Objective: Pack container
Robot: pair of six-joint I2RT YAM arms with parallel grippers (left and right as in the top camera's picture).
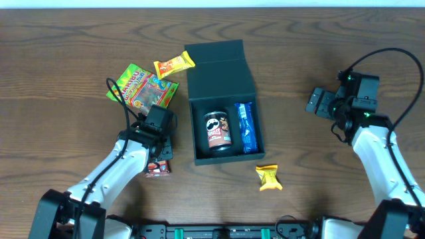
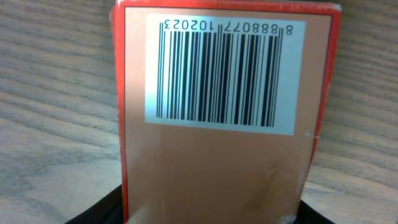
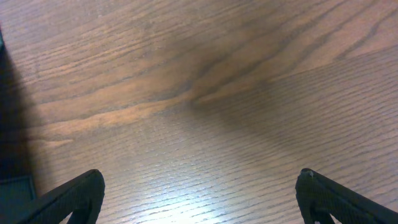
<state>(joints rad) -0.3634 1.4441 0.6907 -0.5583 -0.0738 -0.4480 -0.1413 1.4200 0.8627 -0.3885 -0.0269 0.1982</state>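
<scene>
Nearest the robot, the left claw (image 1: 159,154) hangs over a small red packet (image 2: 224,155) lying flat on the wooden desk (image 1: 332,199). In the left wrist view the packet's barcode face fills the frame, with the dark fingers showing only as slivers at the bottom corners on either side of it. The packet lies between them, but whether they are pinching it or merely flanking it I cannot tell (the contact points are out of frame).

A little to the right, a yellow wrapped sweet (image 1: 269,178) lies alone on the desk, just in front of the container (image 1: 222,158). The container sits mid-desk, just to the right of the left claw, with its hinged lid (image 1: 216,60) thrown back flat on the far side. Inside stand a Pringles can (image 1: 218,131) on the left and a blue packet (image 1: 246,128) against the right wall, the two just beside each other.

Farther back on the left lies a green Haribo bag (image 1: 141,89), and beyond it a yellow-orange packet (image 1: 174,64) near the lid's corner.

Out to the right, the right claw (image 1: 317,103) is spread wide over bare wood, holding and touching nothing.
</scene>
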